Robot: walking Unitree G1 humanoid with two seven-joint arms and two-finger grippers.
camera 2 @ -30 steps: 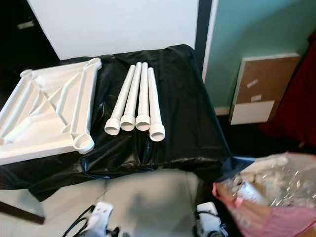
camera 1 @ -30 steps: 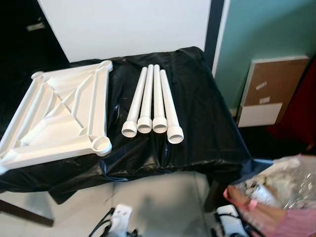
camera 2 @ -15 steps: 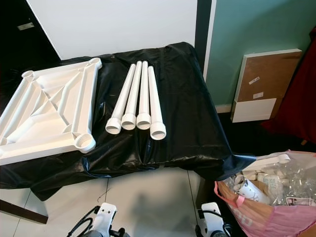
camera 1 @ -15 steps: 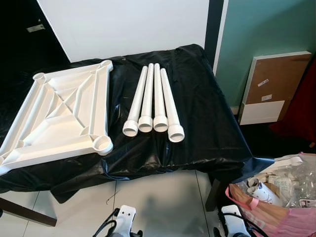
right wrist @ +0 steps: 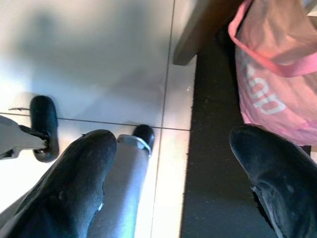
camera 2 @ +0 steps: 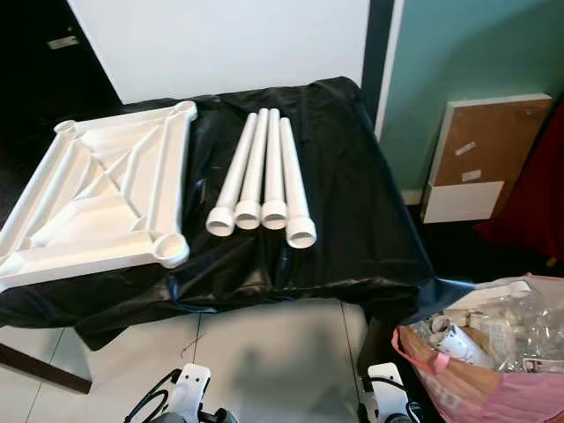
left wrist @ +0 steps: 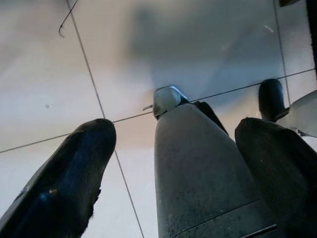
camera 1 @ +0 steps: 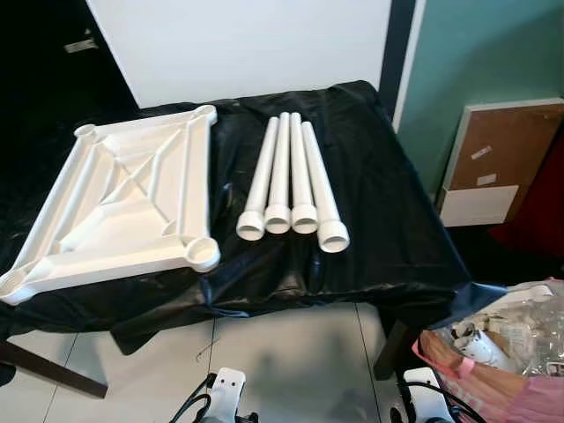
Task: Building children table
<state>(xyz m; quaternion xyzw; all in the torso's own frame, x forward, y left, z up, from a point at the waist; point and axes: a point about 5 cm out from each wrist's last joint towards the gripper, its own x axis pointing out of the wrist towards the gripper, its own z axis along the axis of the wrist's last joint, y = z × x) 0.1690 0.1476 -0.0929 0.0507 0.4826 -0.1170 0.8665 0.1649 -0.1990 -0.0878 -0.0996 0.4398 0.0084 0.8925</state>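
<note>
Lying side by side on the black-covered table [camera 1: 379, 220], four white legs [camera 1: 291, 181] run lengthwise away from the robot, wide ends toward it, just right of the upturned white tabletop [camera 1: 123, 207]. Both arms hang low over the tiled floor [camera 1: 291, 352], the left gripper [left wrist: 171, 163] and right gripper [right wrist: 171, 168] each with fingers spread and holding nothing. The legs sit ahead near the middle, so either arm looks about equally placed for a first reach.
</note>
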